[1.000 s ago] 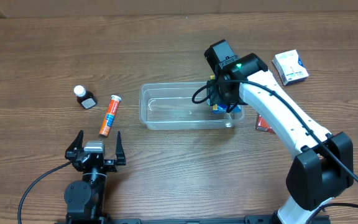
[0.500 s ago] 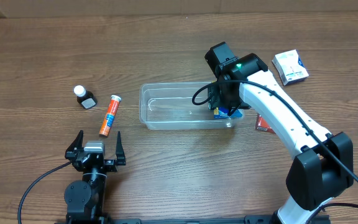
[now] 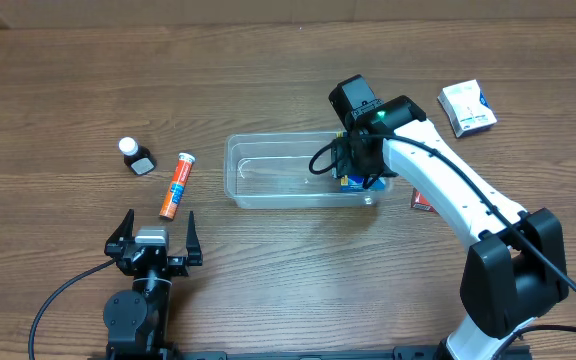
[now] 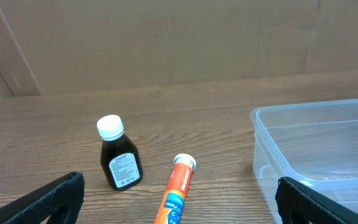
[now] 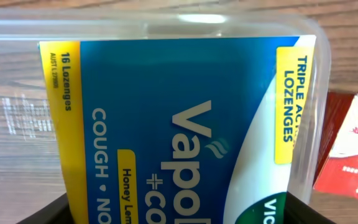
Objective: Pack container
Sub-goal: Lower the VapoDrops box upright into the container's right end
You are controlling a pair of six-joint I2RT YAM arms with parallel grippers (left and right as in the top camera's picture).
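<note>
The container (image 3: 268,172) sits mid-counter (image 3: 68,80). At its right end the right pincer (image 3: 360,172) seems clenched on a blue lozenge box (image 5: 179,124), lowered inside but unreleased. Left of the container lie a dark bottle (image 3: 136,157) and an orange tube (image 3: 177,185). Right of it are a white box (image 3: 467,107) and a half-hidden red packet (image 3: 423,199). The left pincer (image 3: 159,220) gapes, empty.

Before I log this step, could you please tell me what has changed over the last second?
The right gripper has sunk a little, carrying the blue lozenge box lower into the right end of the container; whether it grips the box now is unclear. The left gripper, dark bottle, orange tube, white box and red packet stayed put.
</note>
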